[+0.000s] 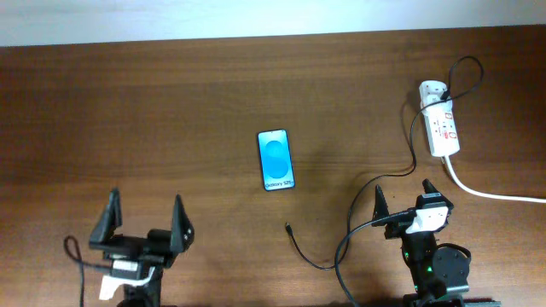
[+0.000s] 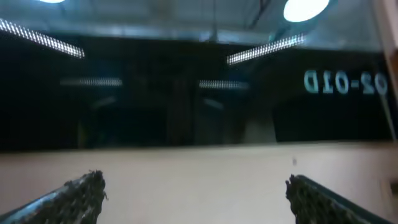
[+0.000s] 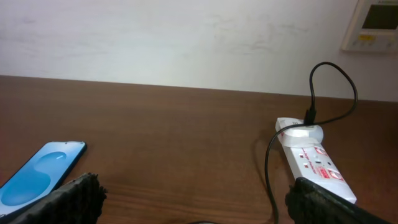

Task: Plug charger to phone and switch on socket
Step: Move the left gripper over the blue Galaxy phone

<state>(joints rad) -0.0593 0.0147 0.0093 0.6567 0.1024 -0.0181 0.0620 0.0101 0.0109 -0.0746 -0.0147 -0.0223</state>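
Lying central, phone (image 1: 275,159) well apart from socket (image 1: 441,128) (toward right rear)

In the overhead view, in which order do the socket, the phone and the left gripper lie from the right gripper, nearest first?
1. Socket: ahead of the right gripper, slightly to its right.
2. Phone: ahead and well to its left, mid-view.
3. Left gripper: far across, on the left side.
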